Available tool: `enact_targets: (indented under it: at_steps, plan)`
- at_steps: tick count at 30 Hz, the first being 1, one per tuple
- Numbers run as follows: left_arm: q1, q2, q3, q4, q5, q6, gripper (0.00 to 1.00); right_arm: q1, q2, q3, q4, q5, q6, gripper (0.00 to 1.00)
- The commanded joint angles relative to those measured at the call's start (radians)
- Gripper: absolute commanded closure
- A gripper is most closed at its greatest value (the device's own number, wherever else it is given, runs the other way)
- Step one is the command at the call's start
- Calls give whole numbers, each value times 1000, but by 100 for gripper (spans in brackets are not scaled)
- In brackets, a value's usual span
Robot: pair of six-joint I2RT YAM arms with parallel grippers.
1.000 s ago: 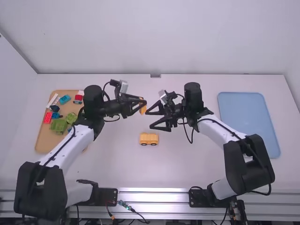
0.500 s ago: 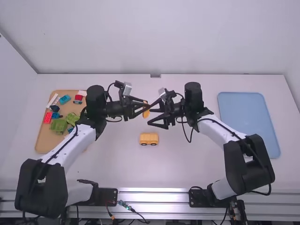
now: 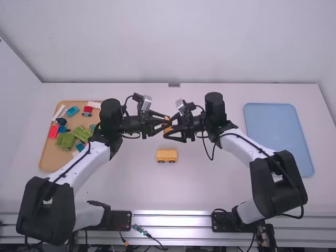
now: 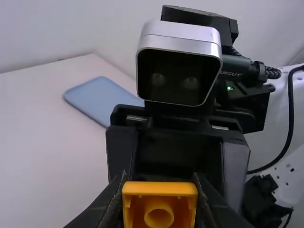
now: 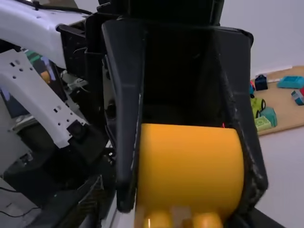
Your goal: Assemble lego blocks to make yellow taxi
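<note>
Your left pincer grips the block; your right pincer stands spread. Square them up — then close the right gently before releasing the left.

We see a yellow block held above a yellow taxi base.
Our smooth, curved block shows a hollow end with a round tube inside and studs along one edge; nearer, our blocky base stands upright on the table, dark wheels facing the near side.
</note>
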Motion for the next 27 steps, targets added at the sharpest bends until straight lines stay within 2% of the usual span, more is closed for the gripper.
enact_targets:
  at_steps: [1, 4, 12, 17, 20, 23, 27]
  plan:
    - [5, 8, -9, 3, 12, -4, 98, -18, -28, 27, 3, -28, -5, 42]
    - [5, 8, -9, 3, 12, -3, 99, -29, -28, 27, 1, -29, -5, 42]
    - [-5, 8, -9, 3, 11, 11, 99, -39, -28, 27, 2, -36, -5, 54]
    - [-5, 8, -9, 3, 10, 13, 99, -27, -28, 27, 4, -36, -7, 55]
    - [1, 9, -9, 2, 11, 14, 99, -28, -28, 27, 4, -36, -7, 63]
    - [-5, 9, -9, 3, 8, 15, 99, -28, -28, 27, 4, -36, -7, 75]
    - [-5, 9, -9, 3, 8, 16, 98, -28, -28, 27, 4, -37, -7, 83]
